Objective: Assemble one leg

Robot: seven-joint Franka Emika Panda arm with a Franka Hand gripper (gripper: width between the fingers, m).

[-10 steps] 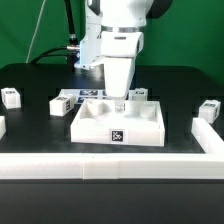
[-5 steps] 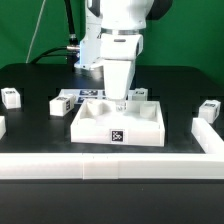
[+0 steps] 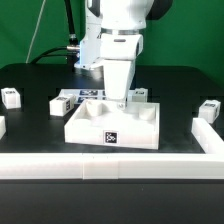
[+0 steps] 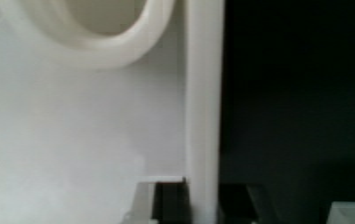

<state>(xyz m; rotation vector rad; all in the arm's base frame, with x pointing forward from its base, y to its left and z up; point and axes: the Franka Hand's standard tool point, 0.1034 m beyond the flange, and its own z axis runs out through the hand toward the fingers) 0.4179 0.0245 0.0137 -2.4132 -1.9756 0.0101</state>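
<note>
White tabletop (image 3: 110, 127) sits on the black bench (image 3: 30, 125), and the claw (image 3: 119, 101) is down on its far rim (image 4: 204, 100). The wrist view shows the claw narrow, with a dark finger (image 4: 169, 203) tight against the side of that thin upright wall and its partner at the other side, so it is holding the tabletop by the rim. Every leg lies loose on the bench. The nearest leg (image 3: 140, 95) stands just beside the claw, toward the exterior view's right and behind the tabletop. A second leg (image 3: 58, 106) lies toward the exterior view's left of the claw. A third leg (image 3: 10, 97) is farther out the same way, and a fourth leg (image 3: 208, 110) is well apart on the opposite side. The marker board (image 3: 75, 97) lies near the claw, just behind the second leg
</note>
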